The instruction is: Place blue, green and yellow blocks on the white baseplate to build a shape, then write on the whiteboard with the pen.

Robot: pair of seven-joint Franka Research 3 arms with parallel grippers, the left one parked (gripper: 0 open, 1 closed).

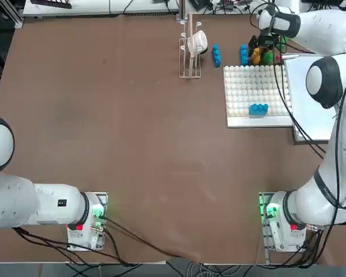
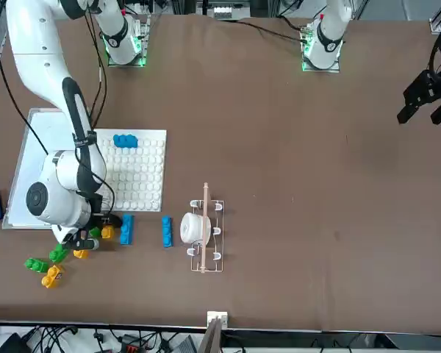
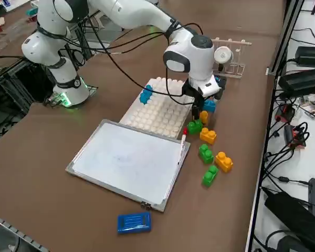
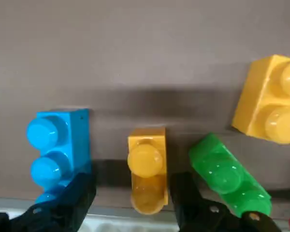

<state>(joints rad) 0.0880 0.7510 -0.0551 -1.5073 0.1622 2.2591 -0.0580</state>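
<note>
From overhead I read the table left to right. Near its far edge stands a small rack with a white round thing on it. Just right of it lies a blue block, then a second blue block close to the far edge of the white baseplate. One more blue block sits on the baseplate near its near edge.

My right gripper is down at the table just past the baseplate's far right corner. Its fingers stand open on either side of a yellow block, not yet closed on it. A green block lies beside that yellow one, touching or almost touching the other finger.

The whiteboard lies along the baseplate's right edge, with the pen at its far edge. More green and yellow blocks are scattered beyond the board's far edge, toward the table's far right corner. A smooth blue slab lies off the board's right side.
</note>
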